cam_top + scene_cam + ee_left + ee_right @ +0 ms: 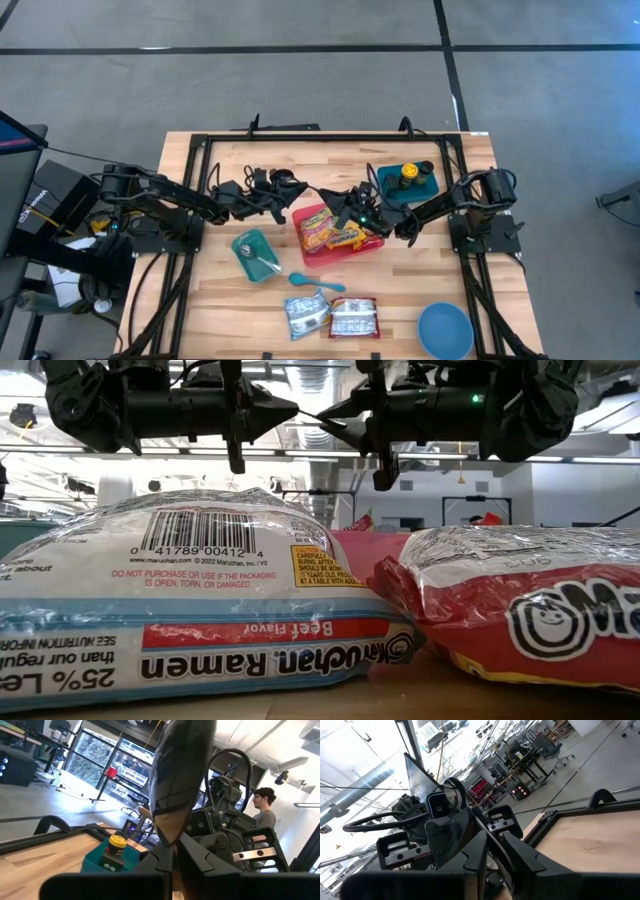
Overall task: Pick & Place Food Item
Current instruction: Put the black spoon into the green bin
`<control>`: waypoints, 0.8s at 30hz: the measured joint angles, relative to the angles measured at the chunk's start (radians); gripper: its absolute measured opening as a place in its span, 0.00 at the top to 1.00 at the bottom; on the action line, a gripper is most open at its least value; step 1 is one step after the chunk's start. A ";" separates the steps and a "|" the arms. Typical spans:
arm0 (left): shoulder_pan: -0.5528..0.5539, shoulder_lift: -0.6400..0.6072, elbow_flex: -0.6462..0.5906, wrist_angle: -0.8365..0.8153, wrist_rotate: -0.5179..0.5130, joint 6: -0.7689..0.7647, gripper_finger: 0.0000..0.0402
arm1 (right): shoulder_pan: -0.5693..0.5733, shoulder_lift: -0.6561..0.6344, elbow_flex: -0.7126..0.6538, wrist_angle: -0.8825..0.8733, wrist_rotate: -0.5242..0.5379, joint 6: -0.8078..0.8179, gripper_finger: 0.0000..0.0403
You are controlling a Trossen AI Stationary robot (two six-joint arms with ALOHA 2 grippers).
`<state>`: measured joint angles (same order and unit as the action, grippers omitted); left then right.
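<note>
bright overhead light, blurred foreground

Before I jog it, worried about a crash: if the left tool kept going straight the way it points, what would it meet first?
Most likely the right tool: the shut left tool points across at it, tips close together above the red plastic tray. Their heights look similar, though depth is unclear.

High view: looked straight down on my whole table (pixel 400 290).
Low view: sat at tabletop height, very near the ramen packs (pixel 200 600).
Wrist views: faced each other across the table.
Shared: high and low both saw the packs.
</note>
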<state>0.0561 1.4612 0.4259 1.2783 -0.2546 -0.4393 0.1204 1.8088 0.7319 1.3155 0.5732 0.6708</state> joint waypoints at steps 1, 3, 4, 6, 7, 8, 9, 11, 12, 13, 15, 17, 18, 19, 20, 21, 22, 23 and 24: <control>0.000 0.000 0.000 0.000 0.000 0.000 0.99 | 0.000 0.000 0.000 0.000 0.000 0.000 0.87; 0.000 0.000 0.000 0.001 0.000 0.000 1.00 | 0.000 0.000 0.000 -0.003 0.000 0.000 0.86; 0.000 0.000 0.000 0.000 0.000 0.000 1.00 | 0.000 0.000 0.000 -0.005 0.000 -0.001 0.86; 0.000 0.000 0.000 0.000 0.000 0.000 1.00 | 0.001 0.000 0.000 -0.011 -0.001 -0.013 0.85; 0.000 0.000 0.000 -0.001 0.000 0.000 0.99 | 0.001 0.000 0.000 -0.016 -0.001 -0.016 0.85; 0.000 0.000 -0.001 -0.001 0.000 0.000 0.99 | 0.003 0.000 0.000 -0.023 -0.004 -0.016 0.84; 0.000 0.000 -0.001 -0.002 0.000 -0.001 1.00 | 0.003 0.000 0.000 -0.030 -0.008 -0.016 0.84; 0.000 0.000 -0.001 -0.002 0.000 -0.001 1.00 | 0.003 0.000 0.000 -0.047 -0.023 -0.016 0.83; 0.000 0.000 -0.001 -0.004 0.000 -0.001 1.00 | 0.003 0.000 0.000 -0.054 -0.025 -0.017 0.82; 0.001 0.000 -0.001 -0.004 0.000 -0.001 1.00 | 0.003 0.000 0.000 -0.058 -0.027 -0.020 0.82; 0.003 0.000 -0.002 -0.002 0.001 -0.002 1.00 | 0.003 0.000 0.000 -0.059 -0.048 -0.024 0.81; 0.008 0.000 -0.002 0.000 0.003 -0.003 1.00 | 0.003 0.000 0.000 -0.059 -0.060 -0.028 0.79; 0.012 0.000 -0.002 0.000 0.006 -0.004 1.00 | 0.003 0.000 0.000 -0.059 -0.066 -0.034 0.79; 0.014 0.000 -0.002 0.001 0.010 -0.006 1.00 | 0.002 0.000 0.000 -0.059 -0.073 -0.041 0.78; 0.016 0.000 -0.002 0.001 0.013 -0.009 1.00 | 0.003 0.000 0.000 -0.058 -0.075 -0.043 0.78; 0.017 0.000 -0.002 0.001 0.016 -0.010 1.00 | 0.003 0.000 0.000 -0.059 -0.076 -0.043 0.77; 0.017 0.000 -0.002 0.002 0.016 -0.010 1.00 | 0.003 0.000 0.000 -0.059 -0.078 -0.043 0.76; 0.017 0.000 -0.002 0.002 0.016 -0.010 1.00 | 0.003 0.000 0.000 -0.059 -0.078 -0.044 0.76; 0.017 0.000 -0.002 0.003 0.016 -0.010 1.00 | 0.003 0.000 0.000 -0.059 -0.079 -0.048 0.75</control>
<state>0.0727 1.4612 0.4244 1.2808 -0.2386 -0.4492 0.1230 1.8088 0.7322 1.2567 0.4946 0.6226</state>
